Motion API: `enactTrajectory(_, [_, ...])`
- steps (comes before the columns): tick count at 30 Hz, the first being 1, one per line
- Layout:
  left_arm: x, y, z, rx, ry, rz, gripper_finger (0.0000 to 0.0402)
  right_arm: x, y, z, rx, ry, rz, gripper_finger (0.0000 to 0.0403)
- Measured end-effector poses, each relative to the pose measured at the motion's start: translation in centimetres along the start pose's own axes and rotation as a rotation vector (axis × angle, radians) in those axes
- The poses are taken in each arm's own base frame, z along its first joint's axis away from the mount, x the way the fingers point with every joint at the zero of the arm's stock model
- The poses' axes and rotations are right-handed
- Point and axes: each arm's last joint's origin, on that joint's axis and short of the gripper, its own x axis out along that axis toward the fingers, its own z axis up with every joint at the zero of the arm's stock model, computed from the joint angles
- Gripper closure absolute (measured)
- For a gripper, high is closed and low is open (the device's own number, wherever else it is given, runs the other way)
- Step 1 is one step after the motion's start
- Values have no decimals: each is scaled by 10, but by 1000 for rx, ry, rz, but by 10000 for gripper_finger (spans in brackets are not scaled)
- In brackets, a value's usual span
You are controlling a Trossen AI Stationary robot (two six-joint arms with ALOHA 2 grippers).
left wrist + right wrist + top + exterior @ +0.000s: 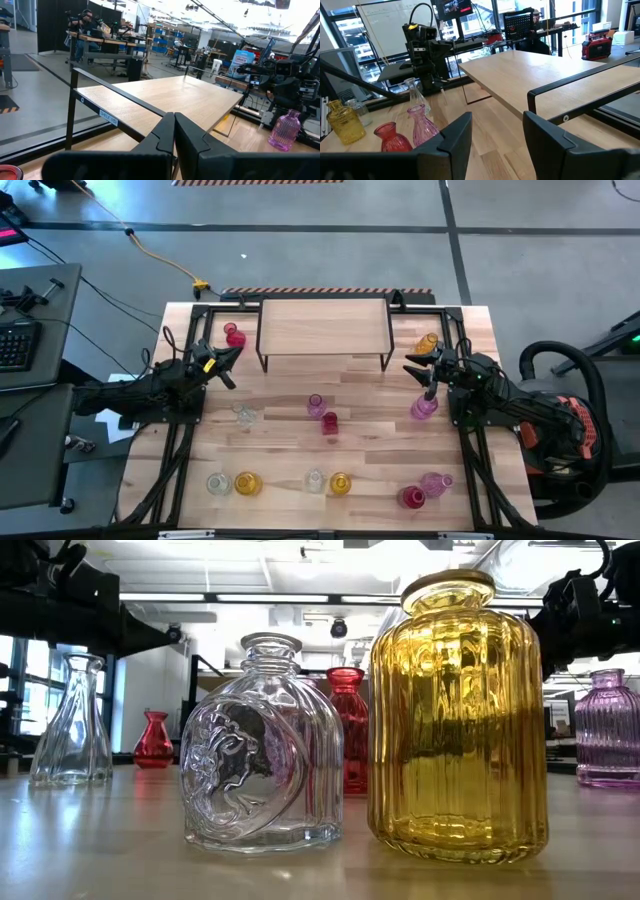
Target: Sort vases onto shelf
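Wooden shelf (pixel 324 325) between both arms

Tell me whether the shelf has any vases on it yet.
None yet. The high view shows the shelf board bare, and all the vases stand on the tabletop around it.

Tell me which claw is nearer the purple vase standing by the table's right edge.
Right. The right claw hangs just above the purple vase, empty; the left claw is far across the table, beyond the shelf.
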Motion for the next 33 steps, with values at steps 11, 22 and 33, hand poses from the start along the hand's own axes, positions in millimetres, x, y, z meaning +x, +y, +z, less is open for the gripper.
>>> enactTrajectory(11, [0,0,0,0,0,0,398,0,0,0,0,0,5,242])
enactTrajectory(22, [0,0,0,-10,0,0,398,0,0,0,0,0,3,242])
enactTrajectory(33, [0,-1,0,-105,7,-34,398,0,0,0,0,0,2,242])
